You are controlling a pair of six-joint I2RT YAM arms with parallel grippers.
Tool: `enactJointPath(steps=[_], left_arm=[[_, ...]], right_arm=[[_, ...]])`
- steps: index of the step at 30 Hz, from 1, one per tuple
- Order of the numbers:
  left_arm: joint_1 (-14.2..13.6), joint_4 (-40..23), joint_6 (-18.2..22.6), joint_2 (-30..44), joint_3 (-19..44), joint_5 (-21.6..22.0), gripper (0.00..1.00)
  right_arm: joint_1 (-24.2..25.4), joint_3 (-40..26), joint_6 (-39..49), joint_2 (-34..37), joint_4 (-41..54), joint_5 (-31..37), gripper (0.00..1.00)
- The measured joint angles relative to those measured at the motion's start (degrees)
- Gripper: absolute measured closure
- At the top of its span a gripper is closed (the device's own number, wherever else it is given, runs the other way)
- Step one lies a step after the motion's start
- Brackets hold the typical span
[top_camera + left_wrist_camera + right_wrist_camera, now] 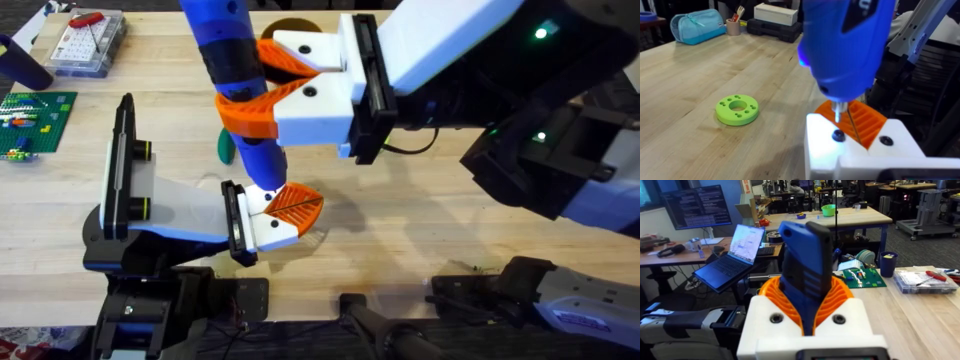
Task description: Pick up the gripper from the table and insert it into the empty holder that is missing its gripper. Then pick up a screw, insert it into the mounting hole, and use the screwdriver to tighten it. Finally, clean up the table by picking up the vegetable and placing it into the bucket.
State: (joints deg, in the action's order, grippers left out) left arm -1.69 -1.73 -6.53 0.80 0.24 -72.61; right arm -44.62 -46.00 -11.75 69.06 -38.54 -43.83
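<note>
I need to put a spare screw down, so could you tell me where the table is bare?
Bare: right of the holder, along the near edge; also between the clear box and the screwdriver. Crowded: the middle, where screwdriver, holder and green disc meet.

You won't find any text, label, brand or number you can read here. The monitor (699, 206) and the laptop screen (745, 242) in the room behind carry lines of writing, too small to make out.

table (450, 210): pale wood, matt | screwdriver (232, 60): glossy blue plastic, metal tip | gripper (295, 203): ribbed orange plastic
</note>
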Motion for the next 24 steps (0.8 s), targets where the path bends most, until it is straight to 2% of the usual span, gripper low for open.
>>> enactJointPath(steps=[4,10,17,24], left_arm=[[0.0,-0.7,0.0,0.0,0.0,0.2,0.986],[0.0,-0.7,0.0,0.0,0.0,0.2,0.986],[0.0,-0.7,0.0,0.0,0.0,0.2,0.986],[0.0,-0.7,0.0,0.0,0.0,0.2,0.986]], right_arm=[[0.0,0.2,-0.2,0.5,1.0,0.0,0.942],[0.0,0.6,-1.7,1.0,-6.2,0.0,0.943],[0.0,0.4,-3.7,0.9,-8.2,-1.4,0.944],[0.0,-3.9,-3.8,0.9,-4.3,-5.1,0.942]])
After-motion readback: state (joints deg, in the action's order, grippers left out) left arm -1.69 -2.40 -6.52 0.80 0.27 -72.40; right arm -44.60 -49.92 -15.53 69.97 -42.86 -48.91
